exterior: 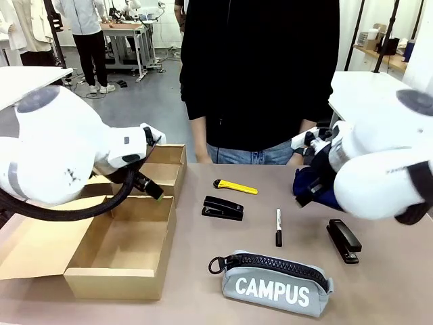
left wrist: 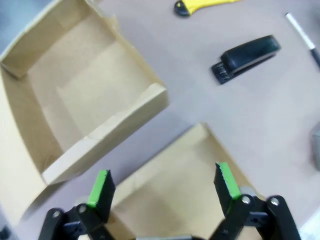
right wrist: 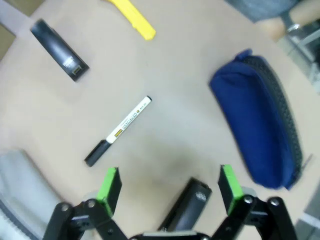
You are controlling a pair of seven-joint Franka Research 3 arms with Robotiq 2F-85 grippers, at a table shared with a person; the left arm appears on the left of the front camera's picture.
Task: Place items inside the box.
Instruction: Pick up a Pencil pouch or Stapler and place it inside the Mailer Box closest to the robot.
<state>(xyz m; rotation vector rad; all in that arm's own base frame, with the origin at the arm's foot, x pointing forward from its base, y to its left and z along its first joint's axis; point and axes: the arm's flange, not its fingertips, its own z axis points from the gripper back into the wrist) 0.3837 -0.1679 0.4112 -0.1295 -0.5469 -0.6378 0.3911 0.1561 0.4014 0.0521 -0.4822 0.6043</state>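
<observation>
The larger shallow tan box [exterior: 118,254] sits at the front left with its flap lid [exterior: 27,247] folded out. My left gripper [left wrist: 164,184] hangs open above that box's far corner [left wrist: 175,175], holding nothing. The navy-blue pouch [right wrist: 260,120] lies at the right, partly behind my right arm [exterior: 314,188]. One black stapler [exterior: 222,208] rests mid-table, also seen from the left wrist [left wrist: 245,56]. A second black stapler [exterior: 344,240] lies at the right. My right gripper [right wrist: 169,186] is open high above the table, not around this one [right wrist: 185,206].
A smaller cardboard box [exterior: 166,169] stands behind the larger one. A yellow utility knife [exterior: 235,186], a black-and-white marker [exterior: 278,227] and a grey CAMPUS pouch [exterior: 277,284] lie on the table. A person in black stands at the far edge, a hand [right wrist: 280,25] near the navy pouch.
</observation>
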